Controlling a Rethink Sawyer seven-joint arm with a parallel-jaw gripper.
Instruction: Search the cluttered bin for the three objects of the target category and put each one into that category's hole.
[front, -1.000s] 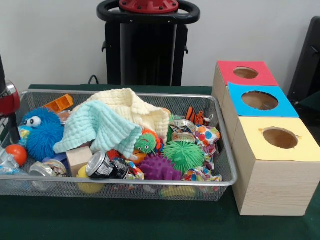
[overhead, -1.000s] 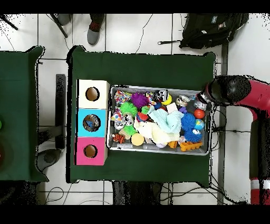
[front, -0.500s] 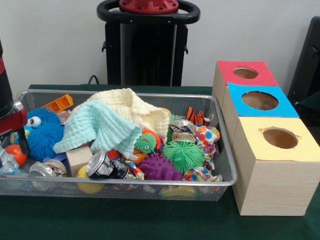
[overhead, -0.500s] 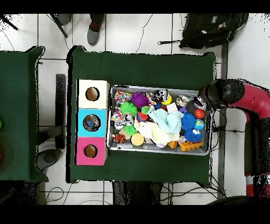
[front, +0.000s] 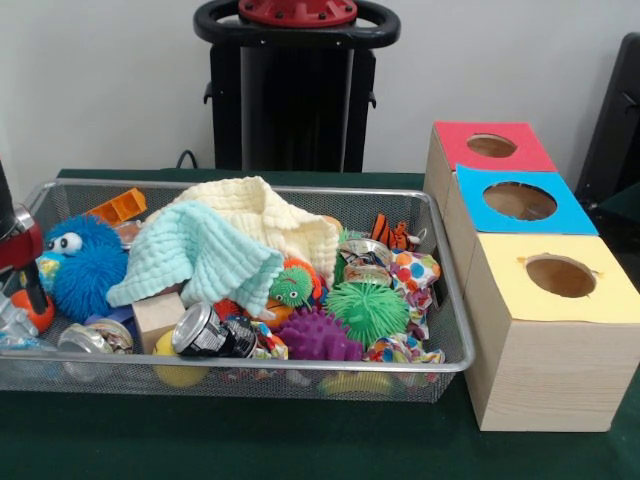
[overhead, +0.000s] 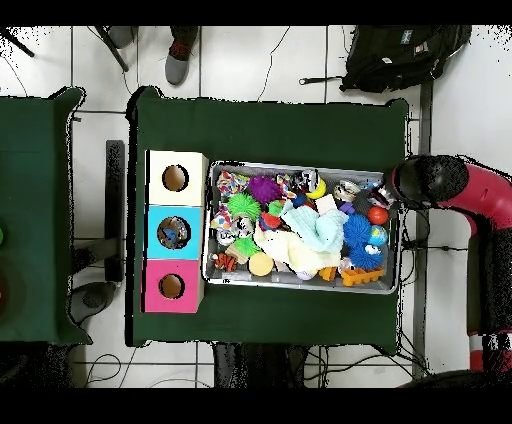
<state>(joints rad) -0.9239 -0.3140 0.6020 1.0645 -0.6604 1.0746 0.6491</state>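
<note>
Now the wide silver wire-mesh basket (front: 455, 300) stands on the dark green surface (front: 250, 440), full of mixed things. At its left end in the front view, the red and black arm's end effector (front: 20, 270) reaches down beside a fuzzy blue ball with big eyes (front: 82, 262) and an orange ball (front: 38, 308); whether its fingers are spread or pressed together I cannot tell. Just below it, in the near left corner, lies a small transparent plastic bottle (front: 12, 325), partly cut by the picture edge. A pale yellow knitted cloth (front: 270, 220) and a mint green cloth (front: 195, 255) cover the middle. A shiny metal can (front: 205, 332) lies at the front wall, near a purple spiky ball (front: 315, 335) and a green spiky ball (front: 368, 310). To the right of the basket stand three pale wooden boxes; the farthest has the round hole with red card top (front: 491, 146), well apart from the bottle.
</note>
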